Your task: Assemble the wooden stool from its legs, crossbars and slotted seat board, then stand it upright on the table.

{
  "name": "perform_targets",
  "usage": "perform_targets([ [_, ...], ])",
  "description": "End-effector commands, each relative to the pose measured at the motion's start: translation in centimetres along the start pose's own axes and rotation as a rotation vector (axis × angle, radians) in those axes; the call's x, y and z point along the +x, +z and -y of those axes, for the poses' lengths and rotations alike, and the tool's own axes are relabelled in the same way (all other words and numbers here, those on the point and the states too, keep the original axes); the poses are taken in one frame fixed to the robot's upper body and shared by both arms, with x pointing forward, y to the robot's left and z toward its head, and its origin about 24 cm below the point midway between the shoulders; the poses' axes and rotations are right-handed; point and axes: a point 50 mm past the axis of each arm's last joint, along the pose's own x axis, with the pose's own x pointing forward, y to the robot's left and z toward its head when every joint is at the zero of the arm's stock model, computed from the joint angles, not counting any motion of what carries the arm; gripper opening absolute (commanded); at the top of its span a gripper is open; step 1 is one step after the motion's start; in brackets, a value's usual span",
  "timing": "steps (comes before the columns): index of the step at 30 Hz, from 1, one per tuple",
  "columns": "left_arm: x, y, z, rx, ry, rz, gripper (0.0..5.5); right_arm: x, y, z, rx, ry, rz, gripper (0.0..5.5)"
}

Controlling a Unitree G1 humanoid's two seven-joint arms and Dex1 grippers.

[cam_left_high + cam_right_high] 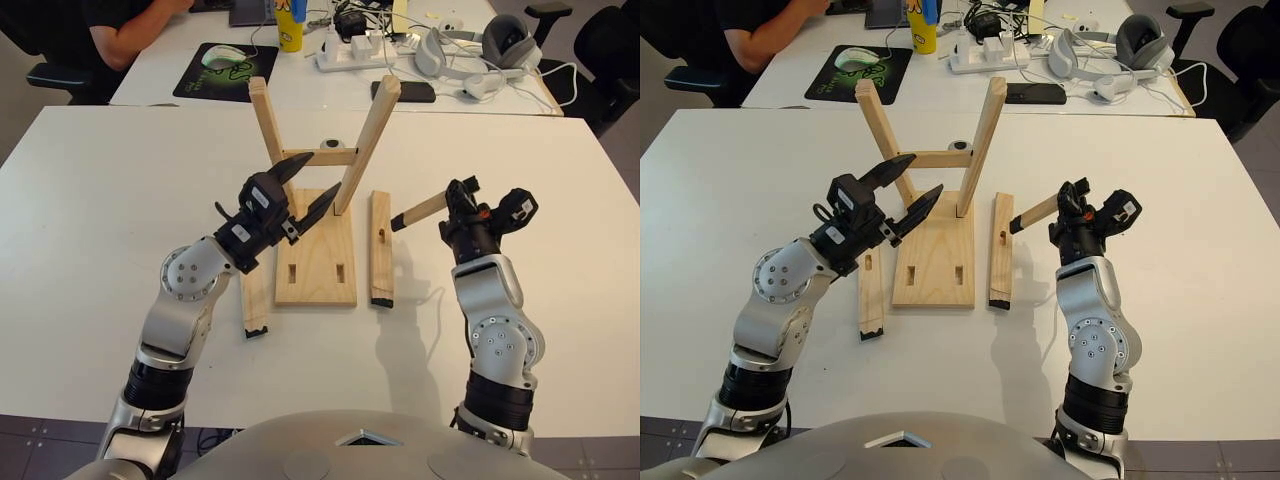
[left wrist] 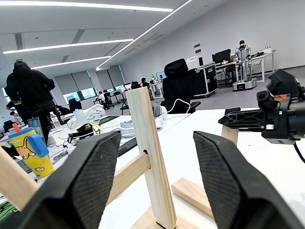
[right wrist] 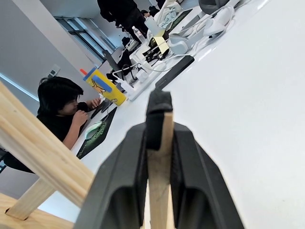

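Note:
The slotted seat board point(image 1: 317, 252) lies flat mid-table. Two legs point(image 1: 367, 140) joined by a crossbar point(image 1: 322, 157) stand up from its far end. My left gripper point(image 1: 307, 189) hangs open high above the board's far end, its fingers point(image 2: 90, 176) facing the right standing leg point(image 2: 151, 162). A loose leg point(image 1: 380, 247) lies along the board's right side, another point(image 1: 255, 300) along its left. My right gripper point(image 1: 458, 197) is shut on a short wooden crossbar point(image 1: 425, 210), held above the table to the right of the board; its black-tipped end point(image 3: 157, 110) sticks out past the fingers.
A second table behind holds a yellow cup point(image 1: 290, 25), a mouse pad point(image 1: 228, 68), a black phone point(image 1: 405, 91), a power strip point(image 1: 355, 52) and a headset point(image 1: 470, 50). A person point(image 1: 130, 30) sits there. White table stretches bare left and right.

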Motion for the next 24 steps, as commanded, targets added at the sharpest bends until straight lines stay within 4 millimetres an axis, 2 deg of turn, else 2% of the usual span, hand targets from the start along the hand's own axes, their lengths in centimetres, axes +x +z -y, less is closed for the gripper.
perform_targets([
  [1, 0.3, -0.1, -0.1, 0.001, -0.01, -0.005, 2.79, -0.1, -1.4, 0.8, 0.02, -0.012, -0.032, 0.43],
  [24, 0.7, -0.2, -0.5, 0.015, -0.034, -0.004, 2.79, 0.4, -2.6, 0.9, -0.031, 0.013, -0.001, 0.43],
])
